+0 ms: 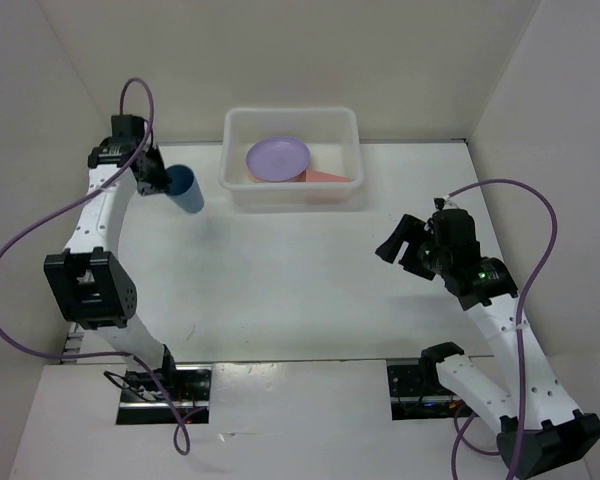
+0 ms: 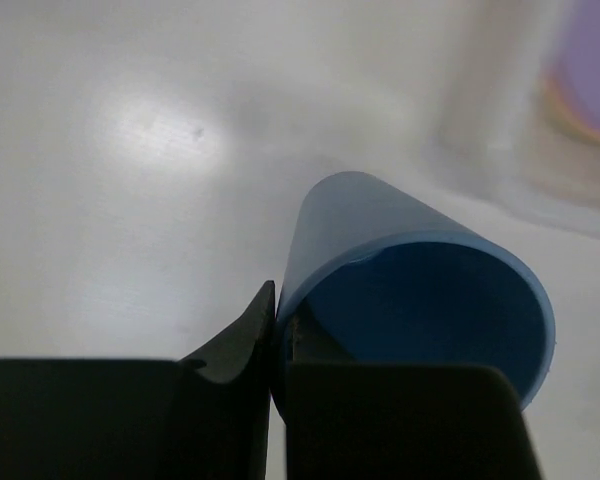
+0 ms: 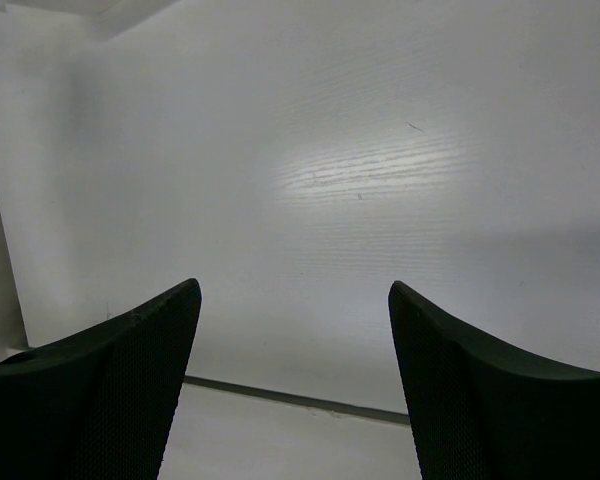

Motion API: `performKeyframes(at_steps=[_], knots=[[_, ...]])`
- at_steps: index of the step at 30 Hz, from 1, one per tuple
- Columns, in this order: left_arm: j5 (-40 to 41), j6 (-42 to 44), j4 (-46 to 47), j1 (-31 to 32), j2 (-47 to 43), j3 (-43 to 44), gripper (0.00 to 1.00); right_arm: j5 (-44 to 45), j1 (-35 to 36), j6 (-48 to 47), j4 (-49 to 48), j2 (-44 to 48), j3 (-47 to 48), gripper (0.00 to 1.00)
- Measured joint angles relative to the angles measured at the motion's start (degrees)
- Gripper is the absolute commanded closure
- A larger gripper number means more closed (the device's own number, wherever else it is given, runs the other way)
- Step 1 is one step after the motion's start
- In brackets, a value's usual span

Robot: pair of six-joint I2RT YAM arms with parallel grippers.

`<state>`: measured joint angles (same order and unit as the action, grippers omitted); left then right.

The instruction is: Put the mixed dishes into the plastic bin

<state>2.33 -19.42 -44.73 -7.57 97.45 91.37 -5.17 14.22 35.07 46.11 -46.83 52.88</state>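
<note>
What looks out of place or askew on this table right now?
The blue cup is tipped sideways, outside the bin to its left, its rim pinched by the left end effector. Nothing looks spilled or broken.

A translucent white bin holds a purple plate lying over a pink plate. A blue cup, tipped sideways, is just left of the bin.

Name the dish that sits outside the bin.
The blue cup, pinched at its rim by the left gripper, left of the bin; the purple plate and pinkish plate lie inside it.
</note>
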Motion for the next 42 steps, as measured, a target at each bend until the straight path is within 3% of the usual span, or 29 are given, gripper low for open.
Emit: performKeyframes(at_steps=[6, 10, 17, 23, 30, 41, 42], knots=[[-3.7, -1.2, -0.2, 12.2, -1.0, 21.7, 1.00, 0.2, 0.0, 0.0, 0.0, -0.6, 0.0, 0.19], [-4.5, -2.0, 0.0, 19.1, 4.3, 32.6, 1.00, 0.5, 0.0, 0.2, 0.0, -0.5, 0.0, 0.19], [-1.6, -2.5, -3.8, 25.0, 26.8, 52.2, 1.00, 1.6, 0.0, 1.1, 0.0, 0.3, 0.0, 0.19], [0.5, -3.2, -14.4, 26.6, 49.5, 79.3, 1.00, 2.1, 0.0, 1.6, 0.0, 0.5, 0.0, 0.19], [0.4, -3.4, -18.3, 25.9, 53.2, 83.6, 0.99, 2.9, 0.0, 1.7, 0.0, 0.5, 0.0, 0.19], [-1.1, -3.5, -19.1, 25.6, 58.5, 85.5, 0.76, 3.0, 0.0, 2.4, 0.0, 0.5, 0.0, 0.19], [-1.2, -3.5, -19.3, 25.5, 58.5, 85.5, 0.63, 3.0, 0.0, 2.5, 0.0, 0.5, 0.0, 0.19]])
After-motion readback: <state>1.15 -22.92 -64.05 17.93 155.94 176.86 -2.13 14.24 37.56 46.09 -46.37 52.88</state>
